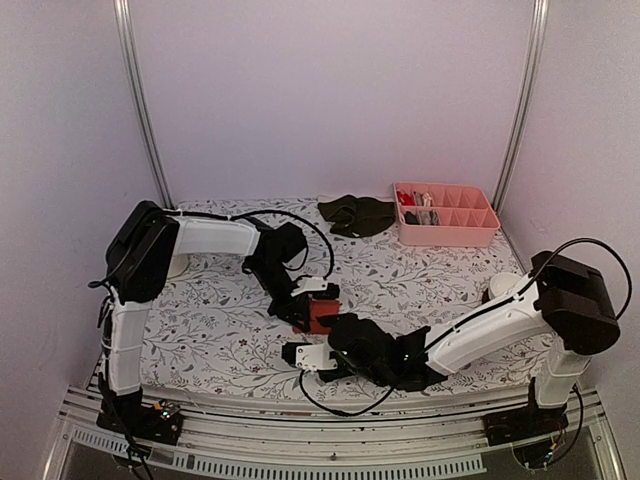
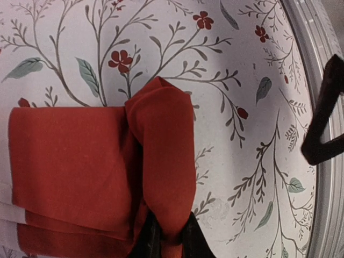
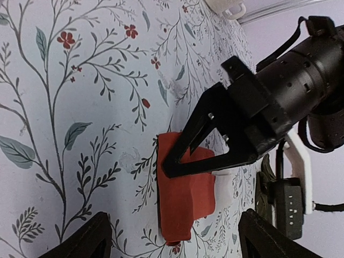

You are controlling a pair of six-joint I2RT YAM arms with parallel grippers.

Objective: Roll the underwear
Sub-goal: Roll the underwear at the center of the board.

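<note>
Left wrist view: a fold of the red underwear (image 2: 80, 166), lying on the table (image 2: 242, 64), is being pinched tight by the left gripper (image 2: 166, 244), likely for rolling, while the right gripper (image 3: 174, 242) is moving in towards it, still open and empty.

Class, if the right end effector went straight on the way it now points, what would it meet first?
Probably the rust-red underwear, just ahead of the open right end effector and pinched by the left end effector; depth unclear.
</note>
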